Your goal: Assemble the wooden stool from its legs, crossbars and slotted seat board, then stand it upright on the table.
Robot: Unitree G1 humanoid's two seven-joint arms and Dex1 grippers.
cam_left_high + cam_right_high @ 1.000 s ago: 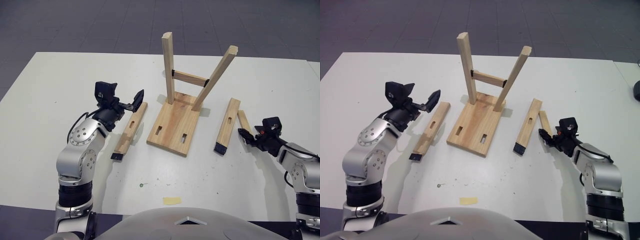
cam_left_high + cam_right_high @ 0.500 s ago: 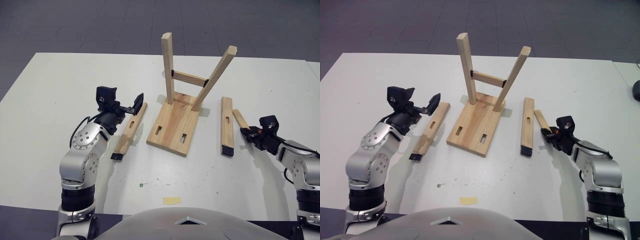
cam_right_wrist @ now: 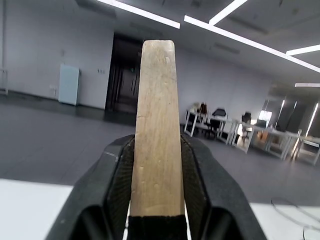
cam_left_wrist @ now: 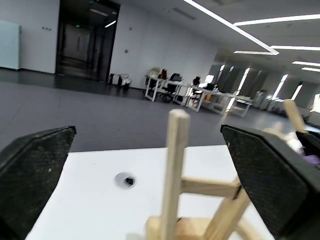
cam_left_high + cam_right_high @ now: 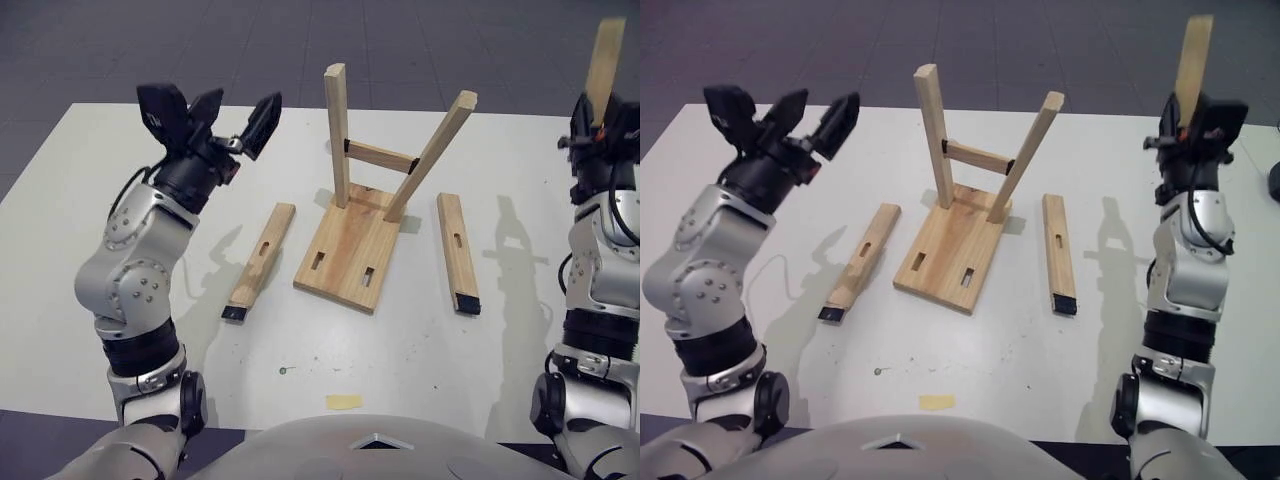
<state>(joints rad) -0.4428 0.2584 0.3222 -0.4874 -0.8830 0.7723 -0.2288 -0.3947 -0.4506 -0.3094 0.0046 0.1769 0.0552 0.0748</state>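
Seat board: one, the seat board (image 5: 345,262), lying flat at the middle of the table (image 5: 90,200); two empty slots show at its end toward the near edge.
Legs: four.
Fitted legs: two, the left standing leg (image 5: 337,130) upright and the right standing leg (image 5: 432,152) leaning toward the right edge, both set in the board's far end.
Loose legs: two, flat on the table, the left loose leg (image 5: 260,258) beside the board on the left-edge side and the right loose leg (image 5: 457,250) beside it on the right-edge side; neither touches the board.
Crossbars: two, the fitted crossbar (image 5: 380,157) between the standing legs and the held crossbar (image 5: 1192,55).
Left gripper (image 5: 243,103): raised above the far-left part of the table, fingers spread wide, nothing held.
Right gripper (image 3: 157,145): raised over the right edge, fingers clamped on the lower end of the held crossbar, which points up.
Other: one scrap of tape (image 5: 343,401) by the near edge.
Change, left gripper: half a second ago it was hovering near the left loose leg's far end; now lifted clear.
Change, right gripper: was at table level on the crossbar beside the right loose leg; now lifted with it.
Change, right loose leg: near end swung slightly toward the right edge.
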